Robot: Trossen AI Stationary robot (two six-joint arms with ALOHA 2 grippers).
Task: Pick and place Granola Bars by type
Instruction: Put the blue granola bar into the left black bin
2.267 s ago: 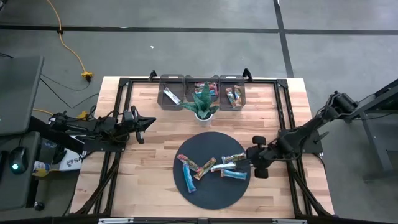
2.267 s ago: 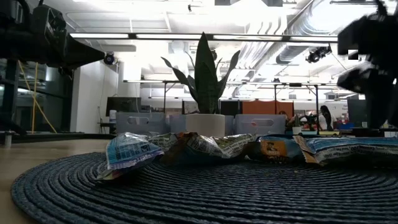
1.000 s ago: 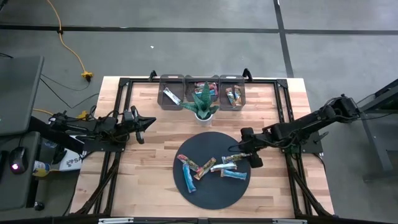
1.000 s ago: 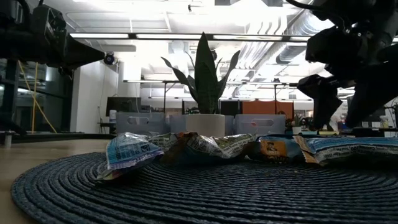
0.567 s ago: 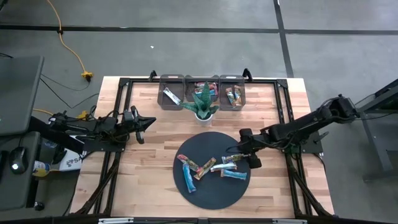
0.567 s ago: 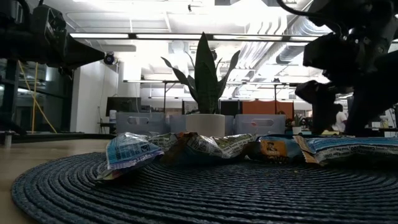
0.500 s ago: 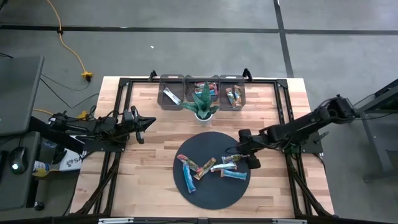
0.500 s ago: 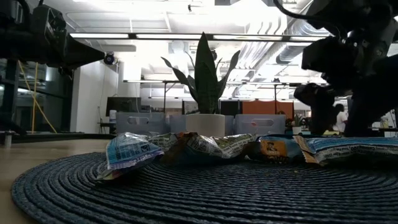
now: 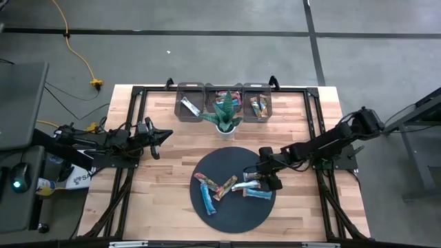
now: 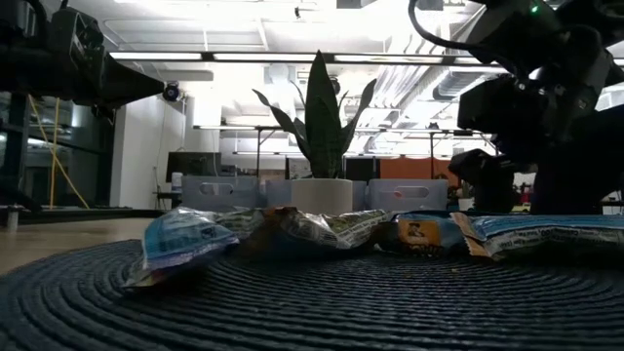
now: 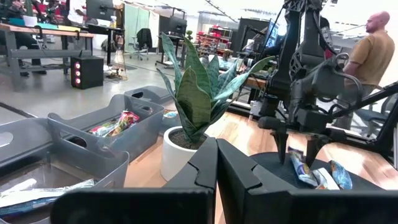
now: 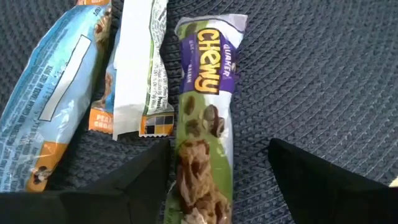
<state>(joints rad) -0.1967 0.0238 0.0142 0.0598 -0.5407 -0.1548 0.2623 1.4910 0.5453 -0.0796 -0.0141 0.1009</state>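
Granola Bars (image 9: pixel 259 107) in grey bins (image 9: pixel 191 100)

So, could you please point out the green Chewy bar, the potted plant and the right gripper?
green Chewy bar (image 12: pixel 204 118): right wrist view, middle of the wrapper.
potted plant (image 9: pixel 225 110): high view, centre of the leaves.
right gripper (image 9: pixel 256 175): high view, midway between the open fingertips.

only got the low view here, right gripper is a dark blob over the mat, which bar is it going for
Observer: The right gripper hangs over the green Chewy bar, one finger either side.
Operator: closed on it?
Observer: No, it is open; the bar lies flat on the dark mat.
Operator: anything crowding it
Observer: A white-wrapped bar lies right beside it, with a blue bar beyond that.
Operator: left arm?
Observer: The left gripper waits off the mat, shut.
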